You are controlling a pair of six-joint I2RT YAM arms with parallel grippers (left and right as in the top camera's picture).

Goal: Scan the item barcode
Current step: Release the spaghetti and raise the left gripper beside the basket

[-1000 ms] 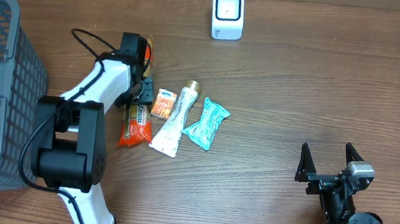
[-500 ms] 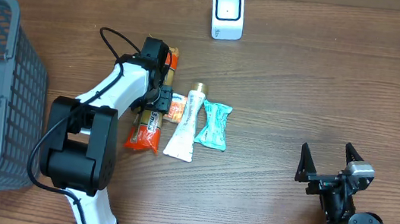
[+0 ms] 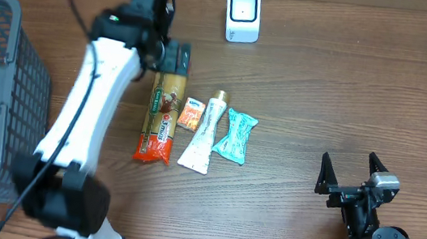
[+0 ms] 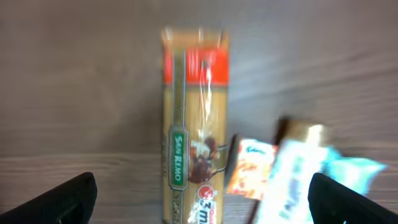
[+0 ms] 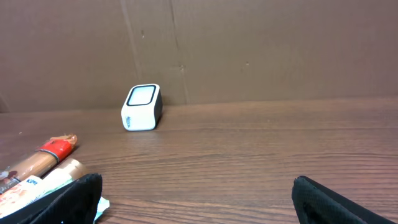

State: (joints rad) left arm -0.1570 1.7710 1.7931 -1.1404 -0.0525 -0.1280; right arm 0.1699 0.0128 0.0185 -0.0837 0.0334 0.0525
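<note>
My left gripper [image 3: 174, 57] hangs jaws spread, empty, over the far end of the pasta [image 3: 158, 121], a long, flat, glossy pack on the wood-grain table [image 3: 324, 84]. A small carton [image 3: 192, 114], tube [image 3: 204, 131] and crinkly pouch [image 3: 236, 134] crowd its side. The right gripper [image 3: 350, 174] is spread, well apart. There's open room around the boxy scanner [image 3: 243, 14].

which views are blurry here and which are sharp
Left wrist: the outer parts are smeared, but the spaghetti pack lettering is readable. Overhead: only the left arm is blurred, the rest is sharp. Right wrist: crisp, with clean edges on the scanner.
</note>
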